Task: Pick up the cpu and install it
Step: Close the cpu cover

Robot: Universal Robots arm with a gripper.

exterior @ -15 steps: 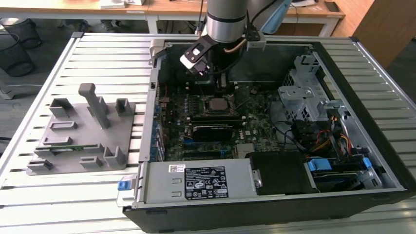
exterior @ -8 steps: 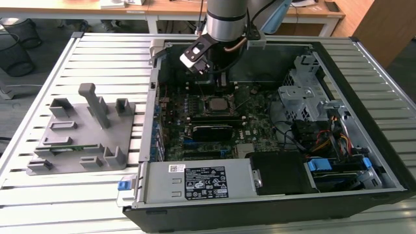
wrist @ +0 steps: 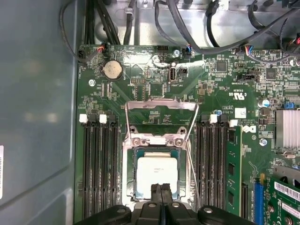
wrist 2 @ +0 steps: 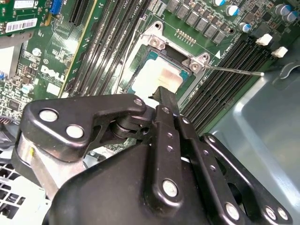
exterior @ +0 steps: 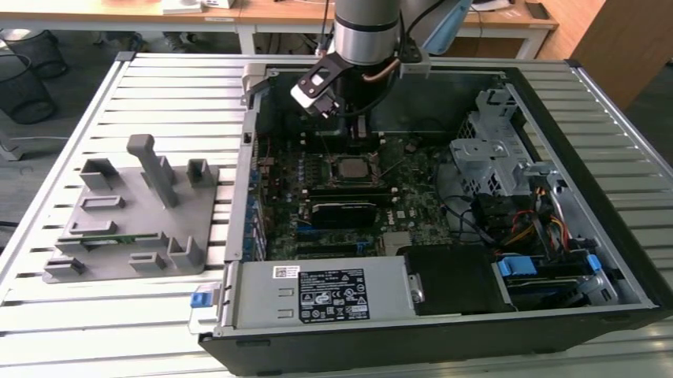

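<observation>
Black linkages of my end effector [wrist: 161, 190] sit closest to the lens in both wrist views, and they converge on two slim fingers [wrist 2: 161, 96] that are pressed together with nothing between them. I read it as clenched and holding nothing.

Right under the fingertips lies the cpu [wrist: 157, 173], flat in its socket [wrist: 129, 187] with its pale metal top facing up. In the second wrist view the tips are at the edge of the cpu [wrist 2: 157, 75]; I cannot say whether they touch it or hang just over it.

As I judge it, the pick-up and the placing are done, since the chip looks squarely seated on the board [wrist: 140, 84]. The fastening is not done. Just beyond the fingertips, the load plate [wrist: 161, 104] is folded back off the socket. The thin wire lever [wrist: 191, 168] runs free alongside the socket, not latched down. Memory slots [wrist: 101, 164] flank the end effector on both sides.

In the exterior view the arm [exterior: 368, 27] comes nearly straight down into the open case [exterior: 631, 236], wrist over the socket. The end effector [exterior: 352, 134] points down at the cpu [exterior: 351, 168]. Well away from it, outside the case, the grey tray [exterior: 126, 213] sits on the slatted tabletop [exterior: 158, 87].
</observation>
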